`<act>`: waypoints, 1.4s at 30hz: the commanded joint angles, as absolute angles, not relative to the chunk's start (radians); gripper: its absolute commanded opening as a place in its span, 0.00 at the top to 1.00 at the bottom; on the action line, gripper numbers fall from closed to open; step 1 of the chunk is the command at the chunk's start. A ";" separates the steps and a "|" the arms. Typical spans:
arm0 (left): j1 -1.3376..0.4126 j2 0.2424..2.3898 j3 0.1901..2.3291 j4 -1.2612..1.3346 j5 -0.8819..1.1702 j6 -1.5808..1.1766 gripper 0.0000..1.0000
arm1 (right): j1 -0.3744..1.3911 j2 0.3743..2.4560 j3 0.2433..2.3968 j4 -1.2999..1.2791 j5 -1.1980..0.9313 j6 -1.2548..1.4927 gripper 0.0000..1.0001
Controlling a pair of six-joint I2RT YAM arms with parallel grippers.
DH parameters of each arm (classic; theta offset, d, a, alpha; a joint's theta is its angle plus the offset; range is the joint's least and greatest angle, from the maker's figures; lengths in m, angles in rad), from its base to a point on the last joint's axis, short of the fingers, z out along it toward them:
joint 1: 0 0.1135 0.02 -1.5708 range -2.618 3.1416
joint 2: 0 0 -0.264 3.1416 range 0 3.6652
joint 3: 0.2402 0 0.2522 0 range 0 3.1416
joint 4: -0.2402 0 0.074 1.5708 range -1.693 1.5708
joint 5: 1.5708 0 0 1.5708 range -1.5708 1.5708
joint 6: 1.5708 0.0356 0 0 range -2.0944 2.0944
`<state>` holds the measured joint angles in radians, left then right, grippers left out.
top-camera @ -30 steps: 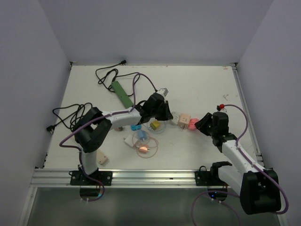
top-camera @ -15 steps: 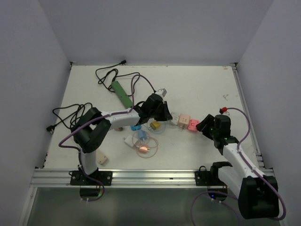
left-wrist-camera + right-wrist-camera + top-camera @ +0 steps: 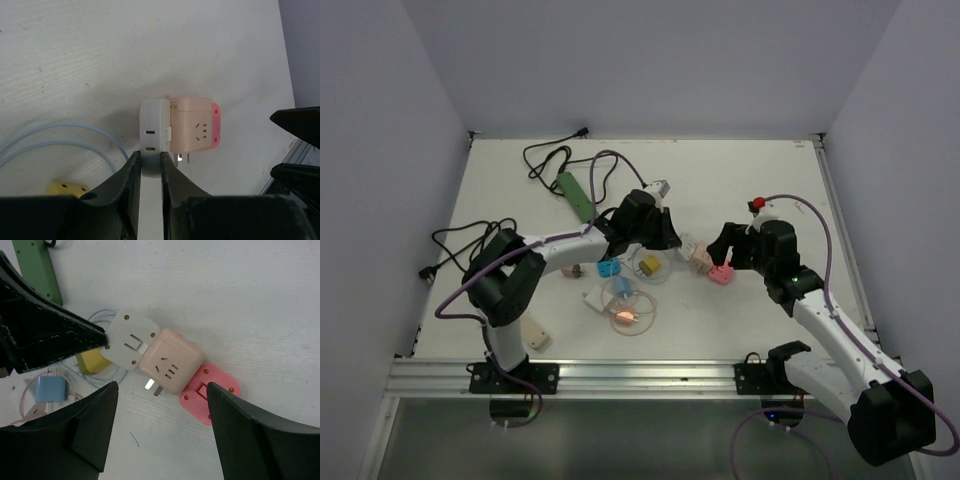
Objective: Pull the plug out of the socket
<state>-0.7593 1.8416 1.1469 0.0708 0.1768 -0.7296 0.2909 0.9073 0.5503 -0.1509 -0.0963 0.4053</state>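
Observation:
A white plug block (image 3: 154, 131) sits joined to one side of a beige cube socket (image 3: 193, 131), and a pink block (image 3: 216, 125) sits on the cube's other side. All three lie in a row at mid-table (image 3: 701, 259). My left gripper (image 3: 150, 156) is shut on the white block's near end. My right gripper (image 3: 161, 386) is open and hovers above the cube (image 3: 170, 362), its fingers wide on either side. The pink block (image 3: 210, 395) lies near the right finger. The cube's metal prongs show under it.
A green power strip (image 3: 578, 196) lies at the back left. A yellow adapter (image 3: 650, 265), a blue one (image 3: 609, 268) and an orange one (image 3: 624, 317) lie among thin looped cords near the left gripper. Black cables (image 3: 470, 245) lie at the left edge.
My right arm has swung left and forward over the cube, away from the pink block's right side. The row of blocks has turned and shifted slightly. My left gripper has kept its hold.

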 commanded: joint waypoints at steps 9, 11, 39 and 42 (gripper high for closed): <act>-0.710 1.695 1.169 0.091 0.284 -0.598 1.00 | 0.409 0.977 0.649 -0.178 -0.077 0.238 0.21; -0.709 1.694 1.184 0.075 0.305 -0.580 1.00 | 0.440 1.006 0.658 -0.160 -0.065 0.216 0.19; -0.709 1.692 1.235 0.017 0.341 -0.500 1.00 | 0.460 1.267 0.660 -0.006 -0.094 0.080 0.16; -0.707 1.697 1.242 0.006 0.347 -0.495 1.00 | 0.459 1.273 0.646 0.038 -0.090 0.072 0.19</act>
<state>-0.7136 1.7386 1.1831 -0.0242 0.3054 -0.5255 0.4580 1.2663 0.6468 -0.0612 -0.0910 0.1020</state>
